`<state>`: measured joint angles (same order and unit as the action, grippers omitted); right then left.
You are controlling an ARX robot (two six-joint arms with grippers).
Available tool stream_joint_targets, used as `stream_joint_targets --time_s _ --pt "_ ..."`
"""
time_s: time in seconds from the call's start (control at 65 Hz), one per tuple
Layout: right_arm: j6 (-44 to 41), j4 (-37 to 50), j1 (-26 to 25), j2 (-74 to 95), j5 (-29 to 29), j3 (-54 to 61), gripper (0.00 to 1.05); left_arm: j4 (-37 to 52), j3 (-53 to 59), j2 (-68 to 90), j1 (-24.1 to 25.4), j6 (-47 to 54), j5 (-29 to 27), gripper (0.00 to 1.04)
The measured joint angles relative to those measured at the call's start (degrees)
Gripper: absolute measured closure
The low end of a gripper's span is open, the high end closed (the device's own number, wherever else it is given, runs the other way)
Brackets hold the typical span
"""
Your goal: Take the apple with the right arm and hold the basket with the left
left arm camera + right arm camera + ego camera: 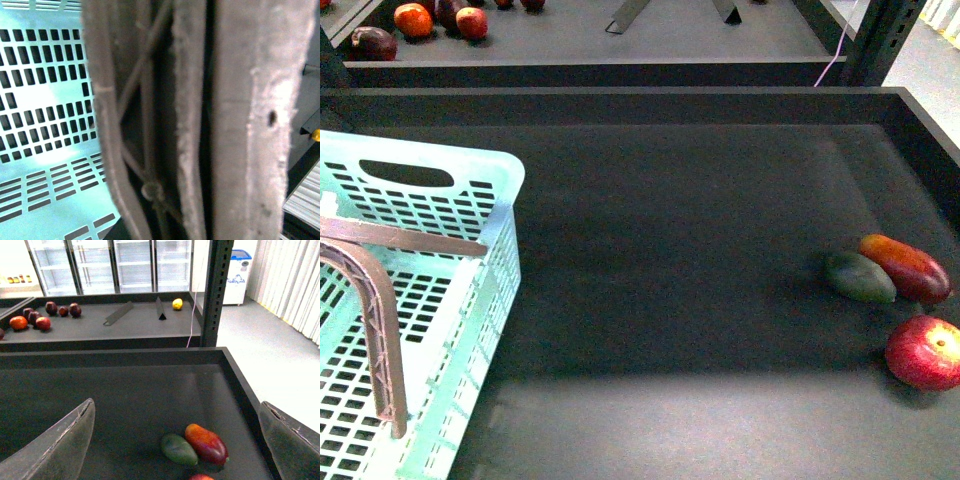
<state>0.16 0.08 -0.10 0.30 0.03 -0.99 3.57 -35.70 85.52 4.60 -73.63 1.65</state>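
**Rt claw spread over fruit, apple not yet taken**

Rt claw [176,405] hung w/ fingers spread wide, gripping nothing. Apple [925,352] lay on the surface [670,250] just behind its gap, wrist-side. Red mango [905,267] & green mango [860,277] lay ahead, between the fingers. Best move, prob.: pull back, centre over apple, drop, close gently, clear of red mango. Left claw [225,130] sat against basket [470,300] handle [380,330]; couldn't tell if pinching. No fruit showed in basket's visible part.
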Motion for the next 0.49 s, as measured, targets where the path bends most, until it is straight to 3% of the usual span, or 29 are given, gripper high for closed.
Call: stream_joint_targets --time_s 0.2,0.492 --pt "0.0 0.0 0.0 0.0 -0.02 0.0 0.09 -4.96 -3.96 -5.16 -4.07 2.49 -0.15 0.9" --pt "0.0 0.0 0.0 0.0 -0.02 0.02 0.09 -12.33 -17.44 -5.07 -20.79 2.75 -2.12 0.9"
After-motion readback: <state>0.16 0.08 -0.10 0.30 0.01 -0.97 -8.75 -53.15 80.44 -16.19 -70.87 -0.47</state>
